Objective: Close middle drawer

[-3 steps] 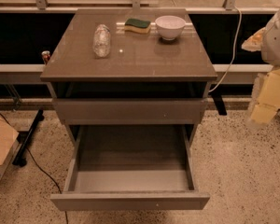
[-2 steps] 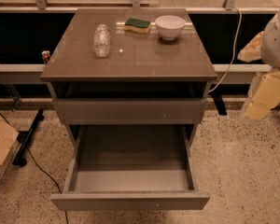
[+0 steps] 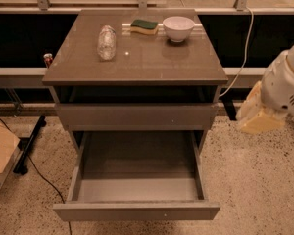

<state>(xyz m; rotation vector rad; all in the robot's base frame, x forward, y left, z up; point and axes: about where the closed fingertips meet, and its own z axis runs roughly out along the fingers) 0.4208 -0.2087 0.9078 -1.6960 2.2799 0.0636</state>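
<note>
The middle drawer [image 3: 137, 210] is pulled far out toward me, its flat grey-brown front low in the view and its plain grey box interior [image 3: 139, 168] empty. Above it the shorter top drawer front [image 3: 137, 116] sits nearly flush under the cabinet top. Anything lower on the cabinet is hidden under the open drawer. My gripper [image 3: 257, 115] shows as a pale cream shape below the white arm [image 3: 286, 82] at the right edge. It is to the right of the cabinet, level with the top drawer front, and touches nothing.
The cabinet top [image 3: 137, 62] holds a lying plastic bottle [image 3: 107, 42], a green and yellow sponge [image 3: 144, 26] and a white bowl [image 3: 178, 28]. A cable [image 3: 242, 48] hangs at the right rear. A cardboard box [image 3: 0, 153] and a black stand leg [image 3: 29, 143] are on the speckled floor at the left.
The arm and gripper have moved down and slightly left, closer to the cabinet's right side. The drawers have not moved.
</note>
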